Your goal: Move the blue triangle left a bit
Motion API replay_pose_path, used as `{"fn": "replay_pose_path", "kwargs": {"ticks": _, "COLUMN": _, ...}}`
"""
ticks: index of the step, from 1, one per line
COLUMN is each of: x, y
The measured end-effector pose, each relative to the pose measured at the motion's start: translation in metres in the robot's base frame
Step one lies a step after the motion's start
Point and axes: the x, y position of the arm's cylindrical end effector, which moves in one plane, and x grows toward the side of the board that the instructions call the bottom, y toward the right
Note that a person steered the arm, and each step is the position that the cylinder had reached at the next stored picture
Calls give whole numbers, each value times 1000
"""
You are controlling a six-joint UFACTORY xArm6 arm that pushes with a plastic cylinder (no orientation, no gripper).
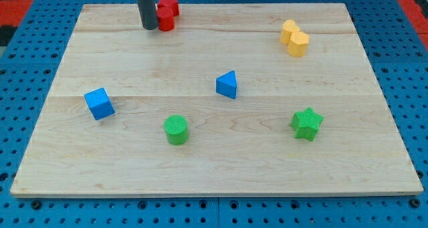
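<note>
- My tip (148,28) is at the upper left of the frame, near the top edge of the board (214,168).
- The rod is dark and comes straight down from the top of the picture.
- There is no claw here, just the rod, so nothing is held or let go.
- My tip sits just beside two red blocks: a red round block (166,19) right next to it, and a red star (168,5) just above that one. I cannot tell if the tip touches the round one.
- The blue triangle (227,85) is near the middle of the board, a little to the right. It is well apart from my tip, lower and to the right of it.
- A blue cube (99,103) sits at the left side, a bit tilted.
- A green round block (176,130) is at the lower middle, below and left of the blue triangle.
- A green star (307,124) is at the lower right.
- Two yellow blocks (294,38) sit touching each other at the upper right.
- Under the board is a blue table (27,27) with lots of small holes.
</note>
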Motion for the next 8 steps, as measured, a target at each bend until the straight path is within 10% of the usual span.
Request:
{"fn": "replay_pose_path", "kwargs": {"ticks": 4, "x": 90, "y": 174}}
{"fn": "replay_pose_path", "kwargs": {"ticks": 8, "x": 164, "y": 215}}
